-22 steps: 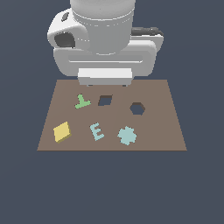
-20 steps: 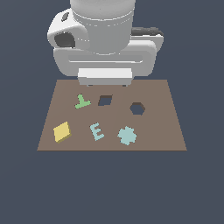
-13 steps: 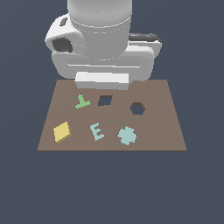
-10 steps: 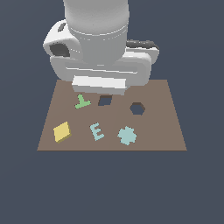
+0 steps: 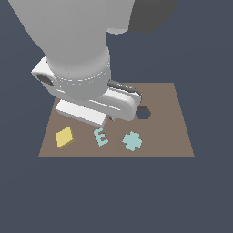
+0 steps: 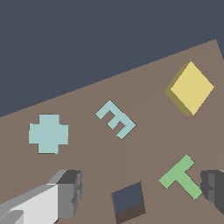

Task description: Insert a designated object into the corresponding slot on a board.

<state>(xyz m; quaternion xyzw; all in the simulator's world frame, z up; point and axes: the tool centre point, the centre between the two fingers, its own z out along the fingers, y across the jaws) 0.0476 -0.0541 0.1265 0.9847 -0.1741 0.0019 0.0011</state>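
Yellow diamond (image 6: 191, 88) lies apart from the seemingly open tool (image 6: 142, 190).

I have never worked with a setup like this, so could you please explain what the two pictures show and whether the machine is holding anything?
Both are simulator renders of one robot arm. The exterior view comes from a camera off the arm: the big white shape is the arm's end, leaning over a brown board. The wrist view comes from a camera on the arm, looking down past its tool, whose two grey fingertips show at the edges.

On the board lie a yellow diamond block, a pale teal E, a teal cross-shaped piece and a green T. There are also a dark diamond hole and a hexagonal hole.

The fingertips stand apart with nothing between them, so nothing is held.
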